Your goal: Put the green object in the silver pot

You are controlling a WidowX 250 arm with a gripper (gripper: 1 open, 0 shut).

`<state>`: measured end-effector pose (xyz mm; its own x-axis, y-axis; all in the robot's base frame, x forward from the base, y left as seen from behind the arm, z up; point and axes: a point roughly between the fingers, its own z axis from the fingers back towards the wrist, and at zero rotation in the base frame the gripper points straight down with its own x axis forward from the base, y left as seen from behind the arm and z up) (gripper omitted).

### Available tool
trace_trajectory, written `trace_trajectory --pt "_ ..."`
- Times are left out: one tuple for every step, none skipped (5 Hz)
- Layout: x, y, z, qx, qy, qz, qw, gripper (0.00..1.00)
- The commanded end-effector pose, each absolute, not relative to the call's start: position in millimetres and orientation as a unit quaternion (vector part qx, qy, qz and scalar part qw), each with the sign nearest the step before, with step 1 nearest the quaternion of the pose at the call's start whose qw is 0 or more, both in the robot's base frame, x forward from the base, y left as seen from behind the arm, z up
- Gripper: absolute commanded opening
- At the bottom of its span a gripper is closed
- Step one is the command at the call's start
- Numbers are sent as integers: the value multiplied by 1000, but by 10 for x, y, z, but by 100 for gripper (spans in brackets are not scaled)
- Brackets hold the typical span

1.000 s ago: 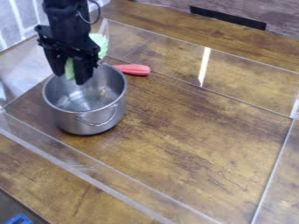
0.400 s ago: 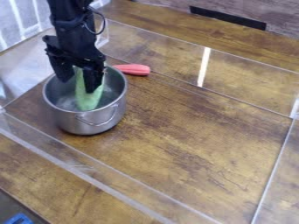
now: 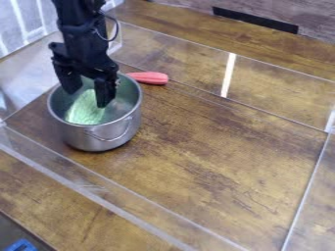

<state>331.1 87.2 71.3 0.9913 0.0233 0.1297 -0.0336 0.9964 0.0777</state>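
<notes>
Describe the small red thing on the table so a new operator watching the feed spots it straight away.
Start at the silver pot on the left of the wooden table, under the black gripper. Just beyond the pot's rim, towards the right, lies the small red object, flat on the wood. It is slim, and the only red thing; the green object sits inside the pot.

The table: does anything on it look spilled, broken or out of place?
Nothing stands out. The green object lies inside the pot, which stands upright, with the hand open just above it. A small red object lies on the table beside the pot.
</notes>
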Motion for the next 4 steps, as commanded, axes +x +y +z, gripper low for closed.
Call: trace_trajectory --pt "3396 958 866 48 -92 22 994 100" --pt "3417 961 864 49 -93 20 994 100" --pt "3446 959 899 50 -94 18 994 100" --pt "3486 953 992 53 -94 15 994 100"
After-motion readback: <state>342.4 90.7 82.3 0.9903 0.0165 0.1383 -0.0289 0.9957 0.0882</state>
